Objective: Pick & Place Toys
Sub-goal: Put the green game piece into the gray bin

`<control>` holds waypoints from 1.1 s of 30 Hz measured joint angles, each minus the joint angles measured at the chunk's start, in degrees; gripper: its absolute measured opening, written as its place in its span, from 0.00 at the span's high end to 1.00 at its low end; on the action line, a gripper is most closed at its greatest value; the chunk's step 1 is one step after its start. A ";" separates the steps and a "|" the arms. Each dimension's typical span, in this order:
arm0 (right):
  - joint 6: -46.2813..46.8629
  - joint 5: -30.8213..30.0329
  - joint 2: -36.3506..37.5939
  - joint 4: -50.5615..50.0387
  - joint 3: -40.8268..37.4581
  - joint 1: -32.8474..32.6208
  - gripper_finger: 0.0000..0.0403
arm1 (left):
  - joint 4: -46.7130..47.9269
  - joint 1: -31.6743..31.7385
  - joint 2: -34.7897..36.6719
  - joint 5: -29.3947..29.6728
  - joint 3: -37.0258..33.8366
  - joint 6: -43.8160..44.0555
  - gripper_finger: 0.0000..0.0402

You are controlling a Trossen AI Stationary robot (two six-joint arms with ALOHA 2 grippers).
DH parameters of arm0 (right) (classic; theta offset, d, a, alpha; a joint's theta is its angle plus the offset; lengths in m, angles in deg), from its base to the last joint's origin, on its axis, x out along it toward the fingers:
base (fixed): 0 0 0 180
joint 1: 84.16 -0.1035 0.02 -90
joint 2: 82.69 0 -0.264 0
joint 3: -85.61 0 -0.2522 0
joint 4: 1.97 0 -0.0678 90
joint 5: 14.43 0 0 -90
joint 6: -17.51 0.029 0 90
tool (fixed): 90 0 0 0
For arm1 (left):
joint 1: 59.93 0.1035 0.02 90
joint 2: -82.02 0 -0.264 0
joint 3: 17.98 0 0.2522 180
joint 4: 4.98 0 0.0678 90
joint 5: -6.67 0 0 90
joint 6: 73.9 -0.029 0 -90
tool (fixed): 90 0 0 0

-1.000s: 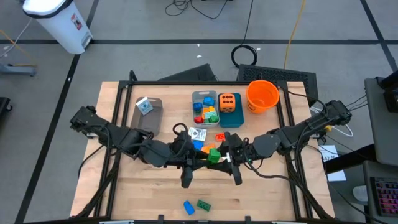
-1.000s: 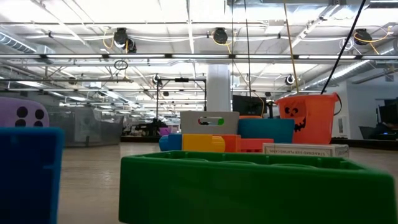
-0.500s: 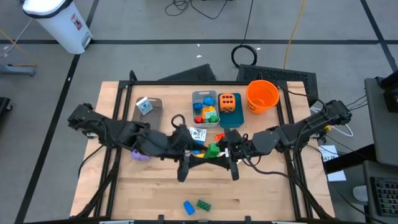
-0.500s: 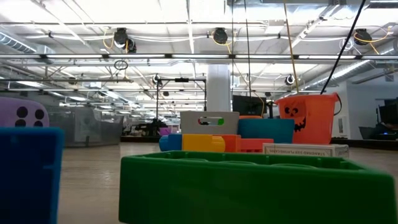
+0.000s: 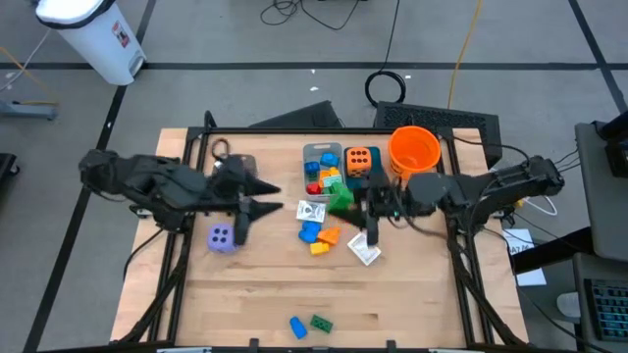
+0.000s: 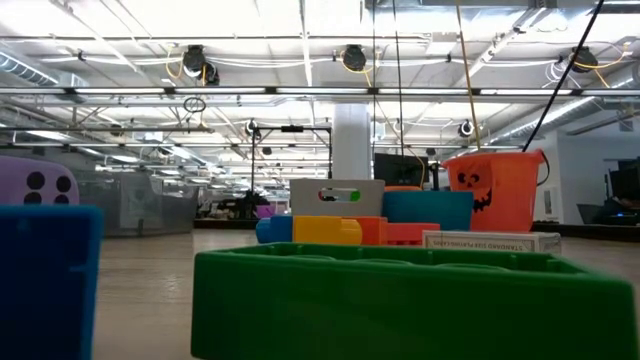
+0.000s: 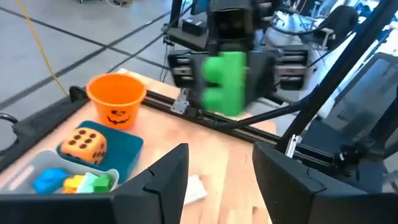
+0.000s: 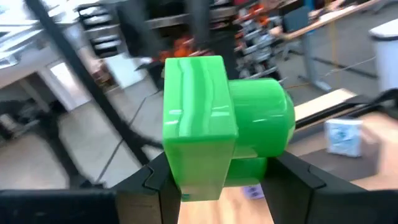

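Observation:
My right gripper [image 5: 351,203] is shut on a green brick [image 5: 340,201], held in the air in front of the grey bin [image 5: 307,155] of bricks. My left gripper [image 5: 267,197] stands open in the air left of the middle, pointing at the brick [image 7: 224,84], with nothing between its fingers [image 7: 163,182]. On the table lie a purple die [image 5: 222,237], a blue brick [image 5: 310,232], an orange brick [image 5: 330,235], a yellow brick [image 5: 320,248] and two white packets [image 5: 312,211] [image 5: 365,252]. An orange die [image 5: 360,161] sits in the teal bin [image 5: 376,183]. My right gripper pinches the green brick's lower part [image 8: 199,180] between its two fingers [image 8: 155,183], one on each side. The fingers come level from the table's right. The brick stands up above the fingers, a round stud [image 8: 264,121] on its side, lifted clear of the table.
An orange bucket [image 5: 413,149] stands at the back right. A second grey bin [image 5: 240,167] lies under my left arm. A blue brick [image 5: 297,327] and a green brick [image 5: 321,322] lie by the near edge, right in front of the low camera.
The two grippers stood close together at the green brick in the middle of the table. My left gripper has drawn back toward the table's left and far edges and risen, baring the purple die. My right gripper has carried the brick up and toward the far edge.

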 joint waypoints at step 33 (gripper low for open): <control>-15.05 20.16 -42.69 -52.57 40.69 35.47 0.58 | 17.22 2.21 12.22 1.38 0.00 -10.92 0.54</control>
